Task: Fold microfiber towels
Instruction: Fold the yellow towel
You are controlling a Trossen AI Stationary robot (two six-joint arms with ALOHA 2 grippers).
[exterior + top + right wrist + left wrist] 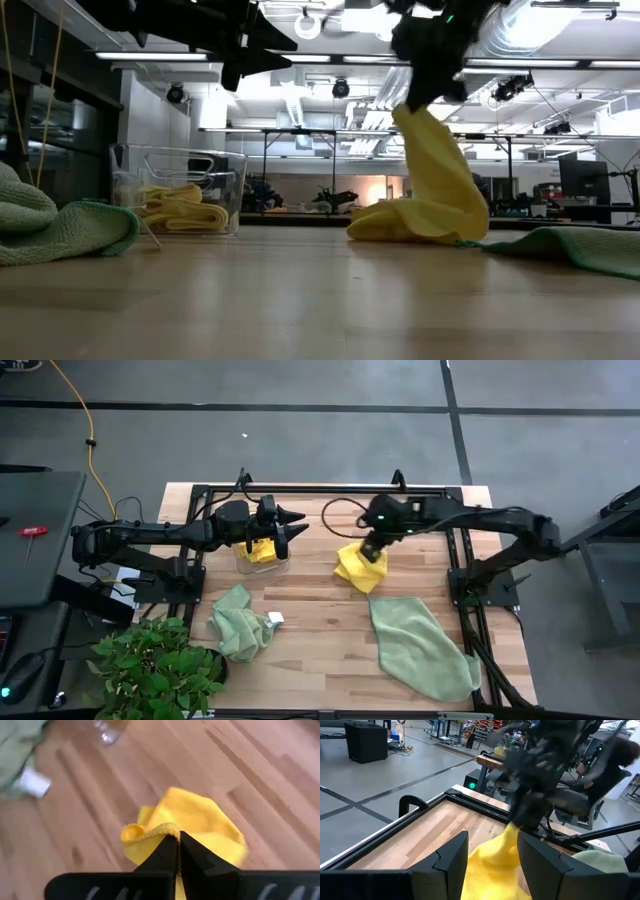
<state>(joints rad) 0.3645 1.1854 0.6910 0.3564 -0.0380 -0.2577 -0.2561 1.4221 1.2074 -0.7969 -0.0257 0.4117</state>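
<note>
Right end effector (372, 550) is pinched shut on one edge of a yellow microfiber towel (362, 567), near mid-table, slightly toward the right arm's side. In the low view the cloth hangs from the grip in a long drape, its lower part still bunched on the wooden table (320, 625); the right wrist view shows the hem caught between the closed fingertips. Left end effector (292, 527) hovers above a clear plastic bin (262, 558) at the back left of the table, fingers parted and empty; folded yellow towels (182, 208) lie inside the bin. Two sage green towels wait: one crumpled green towel (240, 622) at front left, beside the leafy plant (155, 668), and one green towel spread loosely (420, 645) at front right. A small white tag or card (276, 618) lies just beside the crumpled one. Step in hand, as I read it: lifting the yellow towel by an edge to shake it out before laying it flat for folding. The next move likely calls for a release: the right gripper opening so the cloth can fall onto the table. Risk: a single-point grip leaves the cloth twisted, so the free corner may be hard to find.
</note>
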